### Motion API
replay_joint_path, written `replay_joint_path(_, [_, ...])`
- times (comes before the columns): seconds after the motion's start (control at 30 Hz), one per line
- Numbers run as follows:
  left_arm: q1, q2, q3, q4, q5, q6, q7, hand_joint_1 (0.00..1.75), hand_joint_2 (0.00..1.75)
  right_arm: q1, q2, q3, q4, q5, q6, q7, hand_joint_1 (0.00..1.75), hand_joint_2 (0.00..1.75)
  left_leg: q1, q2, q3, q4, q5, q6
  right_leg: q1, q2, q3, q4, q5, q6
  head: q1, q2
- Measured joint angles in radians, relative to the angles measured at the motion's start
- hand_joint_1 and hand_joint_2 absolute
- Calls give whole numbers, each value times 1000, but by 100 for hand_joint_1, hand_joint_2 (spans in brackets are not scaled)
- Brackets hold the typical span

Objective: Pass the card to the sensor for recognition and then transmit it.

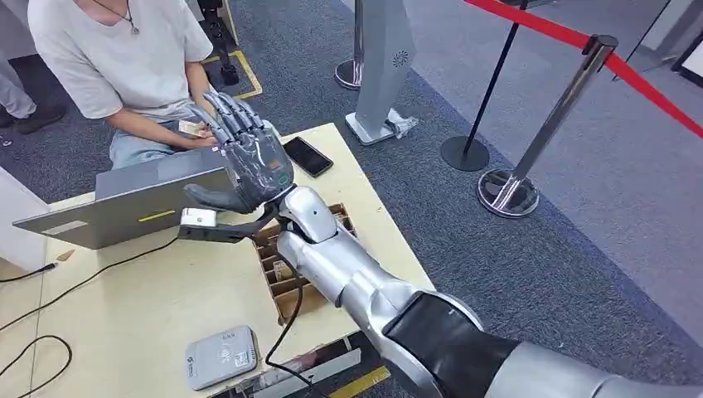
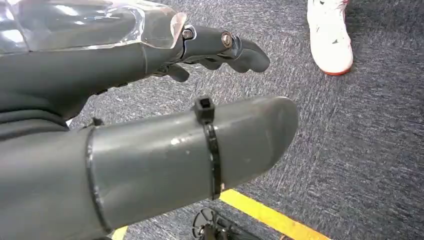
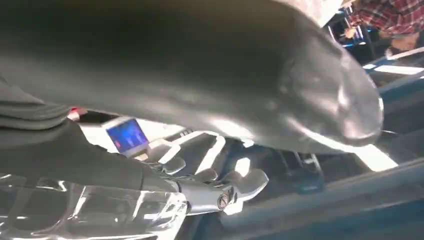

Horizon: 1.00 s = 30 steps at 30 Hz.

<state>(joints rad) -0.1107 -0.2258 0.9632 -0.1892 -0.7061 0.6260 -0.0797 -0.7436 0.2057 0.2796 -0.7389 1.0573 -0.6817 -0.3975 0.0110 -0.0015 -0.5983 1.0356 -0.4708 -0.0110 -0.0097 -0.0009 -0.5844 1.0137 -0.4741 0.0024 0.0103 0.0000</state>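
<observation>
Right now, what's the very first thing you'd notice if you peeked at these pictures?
The big dark right hand on its silver arm, raised over the middle of the wooden table with fingers spread, reaching toward the seated person behind the open laptop. A black phone lies on the table beside the hand, and a grey card sensor sits at the table's near edge.

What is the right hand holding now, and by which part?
Nothing: the right hand is raised with fingers spread and empty; a person holds the card.
</observation>
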Motion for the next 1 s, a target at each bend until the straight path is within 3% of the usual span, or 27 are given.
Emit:
replay_joint_path(0.2, [2,0,1,0,9,-1,-6,0,0,87,-62,79,-99,-125,0,41,0,0,0,0,0,0,0,0,0,0,0,0,0,0,0,0])
replay_joint_path(0.53, [2,0,1,0,8,-6,-15,0,0,242,-151,133,-272,-116,0,53,0,0,0,0,0,0,0,0,0,0,0,0,0,0,0,0])
replay_joint_path(0.57, [2,0,1,0,5,-8,-15,0,0,258,-158,139,-289,-107,0,58,0,175,0,0,0,0,0,0,0,0,0,0,0,0,0,0])
replay_joint_path(1.0, [3,5,1,0,3,-18,-18,0,0,387,-210,189,-380,-85,10,105,0,175,0,0,-1,0,0,0,0,0,0,0,0,0,0,0])
